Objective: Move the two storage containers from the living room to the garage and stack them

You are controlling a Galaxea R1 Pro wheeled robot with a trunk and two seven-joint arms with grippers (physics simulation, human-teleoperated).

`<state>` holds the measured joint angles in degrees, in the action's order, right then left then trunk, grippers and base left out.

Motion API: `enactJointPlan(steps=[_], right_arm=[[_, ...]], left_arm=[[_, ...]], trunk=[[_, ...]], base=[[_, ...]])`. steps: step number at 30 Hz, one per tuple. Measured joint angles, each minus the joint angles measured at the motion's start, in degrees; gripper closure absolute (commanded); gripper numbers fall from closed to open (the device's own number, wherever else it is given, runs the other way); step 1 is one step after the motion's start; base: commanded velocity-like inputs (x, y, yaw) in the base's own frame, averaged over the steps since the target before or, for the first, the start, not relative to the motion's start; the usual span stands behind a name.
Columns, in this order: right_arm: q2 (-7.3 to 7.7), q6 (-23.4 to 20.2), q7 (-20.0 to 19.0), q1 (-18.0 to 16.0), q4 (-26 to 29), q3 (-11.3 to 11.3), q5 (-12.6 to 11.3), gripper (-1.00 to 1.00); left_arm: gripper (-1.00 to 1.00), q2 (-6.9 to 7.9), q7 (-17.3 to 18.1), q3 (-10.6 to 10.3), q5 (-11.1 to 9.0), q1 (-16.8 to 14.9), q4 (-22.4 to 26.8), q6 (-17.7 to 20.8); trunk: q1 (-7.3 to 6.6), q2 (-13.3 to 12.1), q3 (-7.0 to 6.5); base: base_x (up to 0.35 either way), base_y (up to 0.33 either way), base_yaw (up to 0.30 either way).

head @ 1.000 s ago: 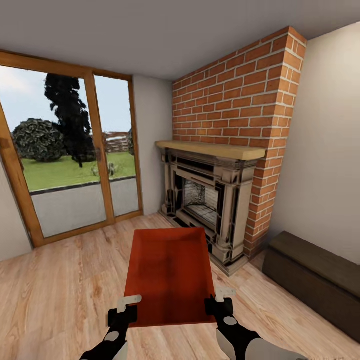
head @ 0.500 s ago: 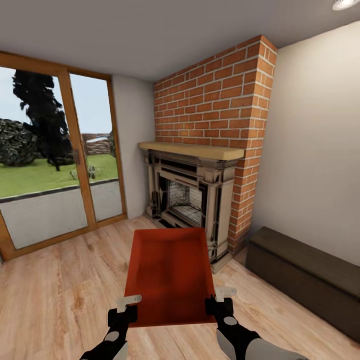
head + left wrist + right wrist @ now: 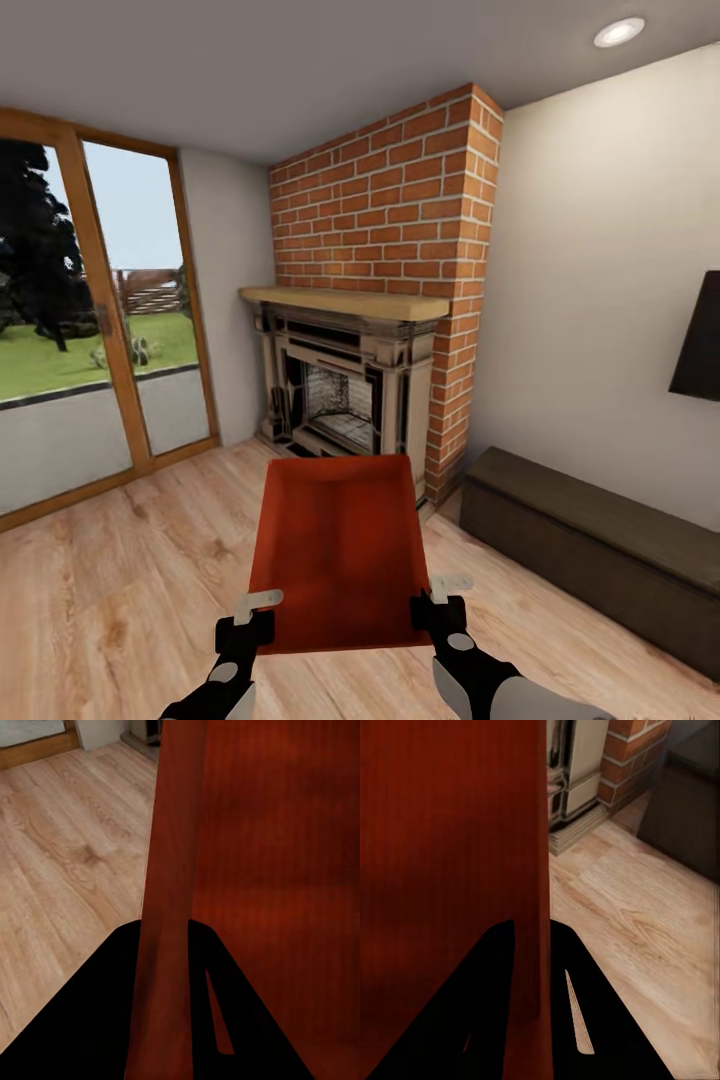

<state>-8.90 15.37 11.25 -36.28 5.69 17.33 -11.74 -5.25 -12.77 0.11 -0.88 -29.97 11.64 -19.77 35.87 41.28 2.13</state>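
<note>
Storage container: an orange-red open-topped bin (image 3: 338, 548) was held up off the wood plank floor (image 3: 120, 560), in front of the brick fireplace (image 3: 345, 385), its long axis pointing away from the robot toward the hearth.
Glass doors: wood-framed panes (image 3: 90, 330) stood well to the left of the fireplace, with grass and a dark tree outside.
Left gripper: the left gripper (image 3: 252, 612) clamped the bin's left wall near the nearest corner; in the left wrist view its dark fingers (image 3: 112, 1020) sat on either side of the red wall (image 3: 169, 907), closed onto it.
Bin interior: plain smooth red surface (image 3: 277, 870), nothing seen inside.
Fireplace: a pale wooden mantel (image 3: 345, 302) ran over a cream and black surround, and the red brick chimney (image 3: 385, 190) rose to the ceiling.
Right gripper: the right gripper (image 3: 440, 598) pinched the bin's right wall near the nearest corner; the right wrist view showed its fingers (image 3: 574, 1020) astride the wall (image 3: 538, 870), gripping it.
Bench: a low dark cabinet (image 3: 590, 545) lay just right of the fireplace, along the pale wall.
TV: the edge of a black screen (image 3: 700, 350) hung on the wall above the bench, right of the chimney.
Ceiling light: a round recessed lamp (image 3: 620, 32) sat above and right of the chimney.
</note>
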Motion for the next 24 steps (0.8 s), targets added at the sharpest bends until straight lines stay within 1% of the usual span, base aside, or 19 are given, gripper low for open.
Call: enactJointPlan(steps=[17,24], right_arm=[[0.04,0.0,0.0,0.0,0.0,0.0,0.1,1.0],[0.04,0.0,0.0,0.0,0.0,0.1,-0.1,1.0]], left_arm=[[1.0,-0.04,0.0,0.0,0.0,0.0,-0.1,0.0],[1.0,-0.05,-0.1,0.0,-0.1,0.0,-0.1,0.0]], trunk=[[0.0,0.0,-0.51],[0.0,0.0,-0.57]], base=[[0.0,0.0,-0.233],[0.0,0.0,-0.267]])
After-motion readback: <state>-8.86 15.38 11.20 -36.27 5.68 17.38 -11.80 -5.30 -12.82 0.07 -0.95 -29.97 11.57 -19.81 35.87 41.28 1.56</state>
